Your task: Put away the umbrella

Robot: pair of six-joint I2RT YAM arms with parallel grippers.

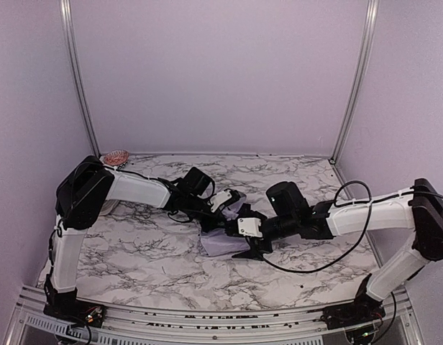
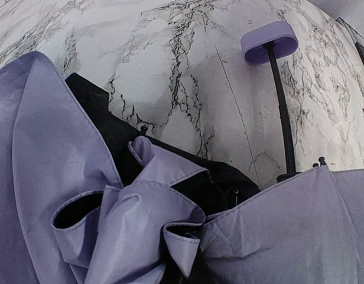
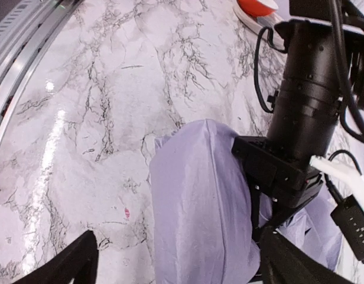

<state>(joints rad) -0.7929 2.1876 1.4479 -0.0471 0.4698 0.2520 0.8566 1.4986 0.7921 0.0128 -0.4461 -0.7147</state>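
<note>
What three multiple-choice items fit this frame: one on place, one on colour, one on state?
1. Where is the handle of the umbrella? A lifted in the air; B lying on the marble table, at the shaft's end; C hanging over an edge.
2. What colour is the outer fabric? A red; B green; C lavender.
3. What state is the right gripper in? A open; B shut on the shaft; C shut on the handle.

B: the left wrist view shows it flat on the marble. C: every view shows pale lavender. A: its fingers stand wide apart, either side of the fabric.
</note>
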